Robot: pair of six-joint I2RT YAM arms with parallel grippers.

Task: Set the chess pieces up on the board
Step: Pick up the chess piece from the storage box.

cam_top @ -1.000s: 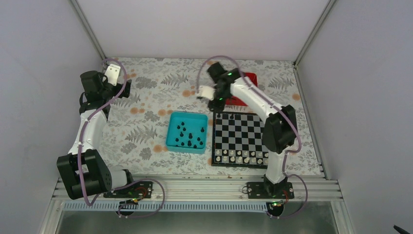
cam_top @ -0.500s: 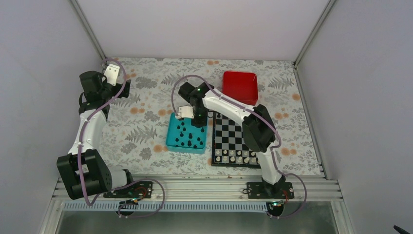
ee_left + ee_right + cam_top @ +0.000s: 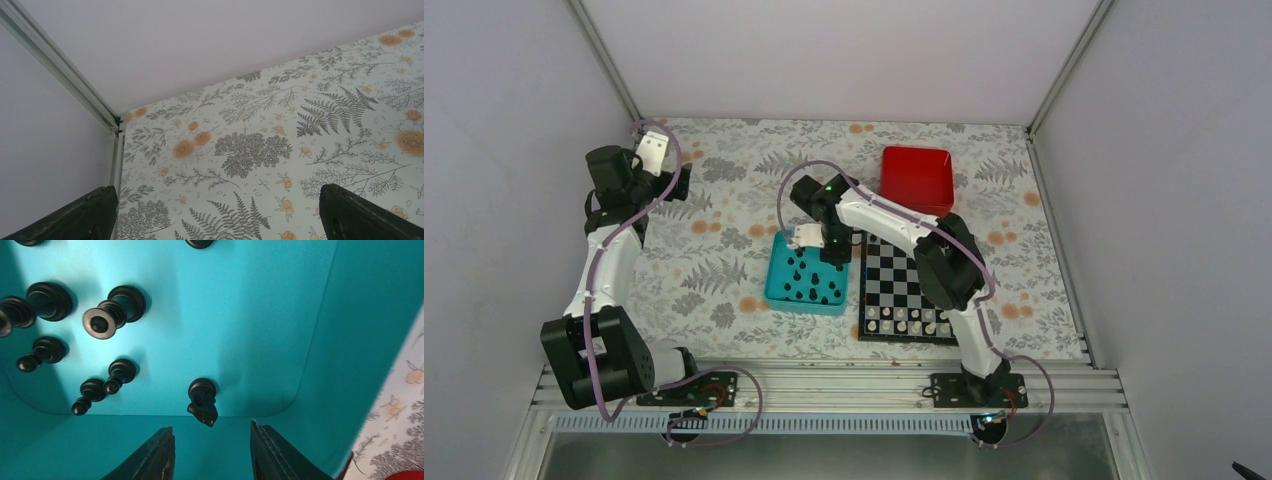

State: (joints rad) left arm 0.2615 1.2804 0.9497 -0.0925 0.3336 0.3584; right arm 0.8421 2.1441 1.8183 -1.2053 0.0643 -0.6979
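A second ago the right gripper hung by the red tray beyond the board; now it is over the far right corner of the teal tray; its fingers stand partly apart, holding nothing; the black chess pieces lie inside that tray, apparently upright, long axes vertical; a black knight sits just ahead of the finger gap, head pointing toward the camera; the left gripper gapes wide over bare floral cloth.

Plain white walls enclose a fern-and-flower patterned tabletop.
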